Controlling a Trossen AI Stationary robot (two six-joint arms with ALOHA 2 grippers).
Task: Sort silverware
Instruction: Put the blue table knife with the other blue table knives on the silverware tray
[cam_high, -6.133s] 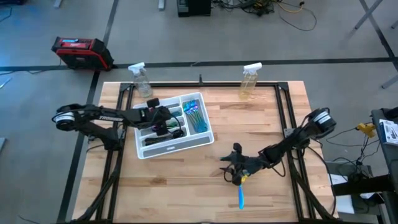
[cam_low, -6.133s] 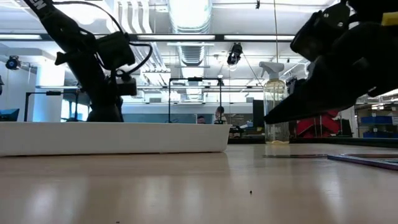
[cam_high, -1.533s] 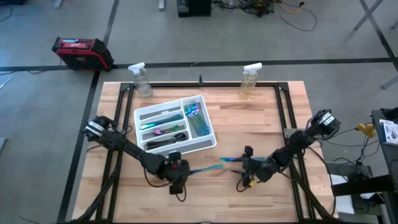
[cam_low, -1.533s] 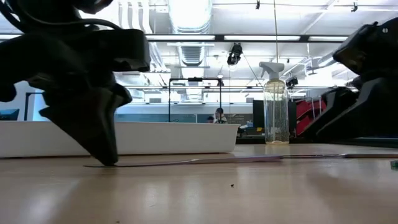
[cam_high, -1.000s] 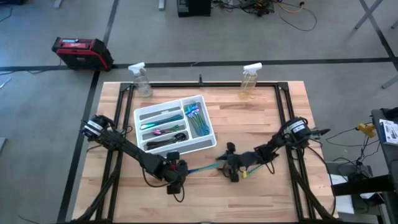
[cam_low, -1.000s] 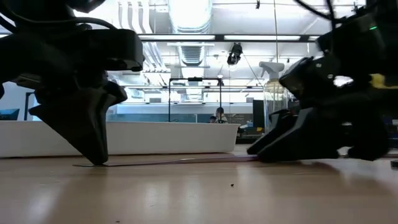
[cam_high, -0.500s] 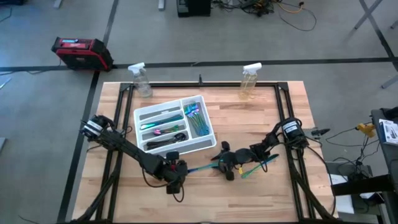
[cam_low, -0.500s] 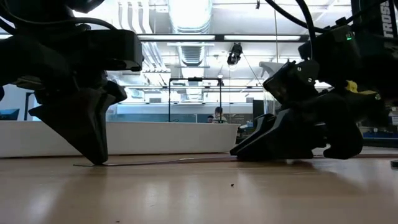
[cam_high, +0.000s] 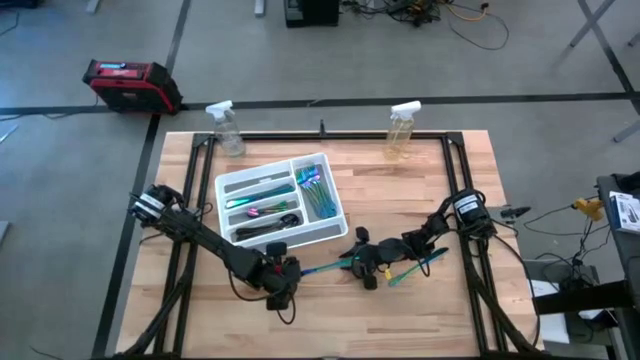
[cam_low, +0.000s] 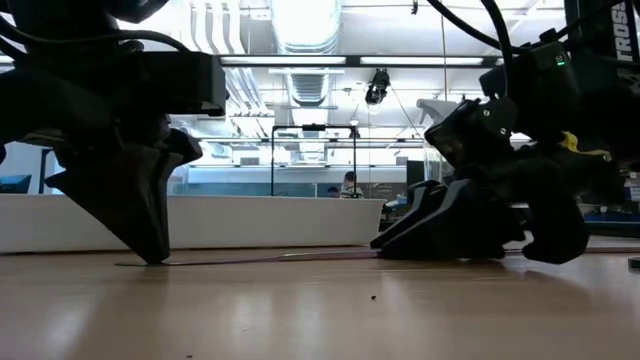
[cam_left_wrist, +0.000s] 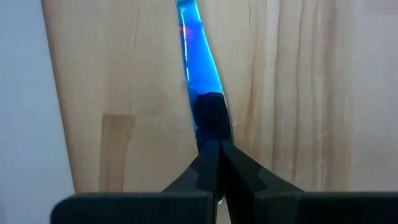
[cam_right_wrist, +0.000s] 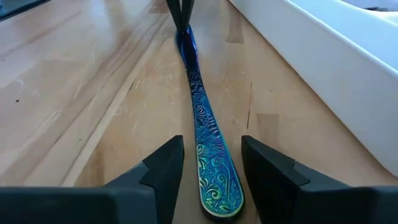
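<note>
My right pincer spread, straddling patterned handle end of blue utensil. Utensil flat on table, just beside white tray, long axis running straight ahead to my left pincer, pressed onto far end.

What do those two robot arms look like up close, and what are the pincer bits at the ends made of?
Both arms are dark, nearly black, built of slim jointed links with black cables looped alongside. The left arm has a pale round cap at its shoulder joint; the right arm has one too, plus a yellow tag near its wrist. Each end effector, left and right, has two matte black, wedge-shaped fingers.
</note>
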